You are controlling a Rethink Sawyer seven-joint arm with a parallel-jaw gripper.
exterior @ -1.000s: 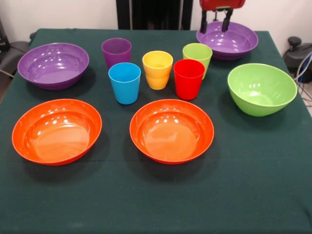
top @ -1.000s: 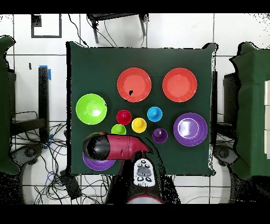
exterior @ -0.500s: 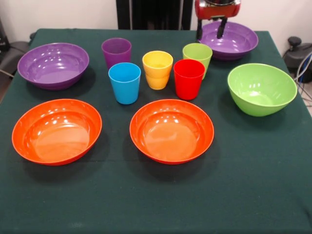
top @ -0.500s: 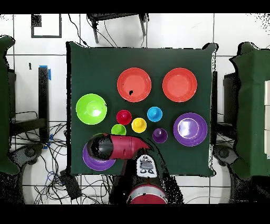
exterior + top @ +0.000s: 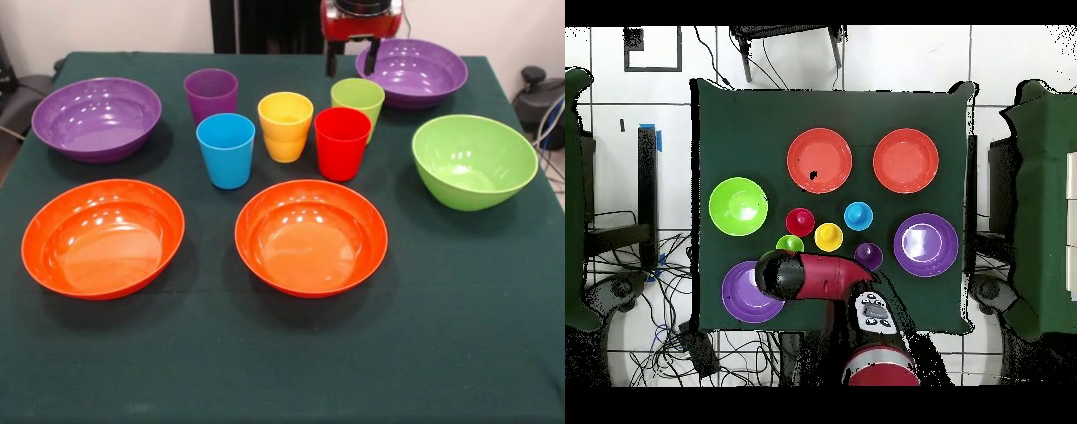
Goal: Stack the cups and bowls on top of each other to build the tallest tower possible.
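Front view shows me the gripper (image 5: 352, 56) spread, empty (overhead hides its fingers). Light green cup (image 5: 357, 99) sits just below it.

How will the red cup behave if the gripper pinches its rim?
The red cup looks like thin glossy plastic: probably light and rigid, possibly slippery in a pinch. It is tall for its base, so a sideways nudge may tip it. The yellow cup stands close beside it.

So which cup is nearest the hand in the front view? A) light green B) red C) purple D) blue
A: the hand hangs at the table's far side just above the light green cup, left of a purple bowl.
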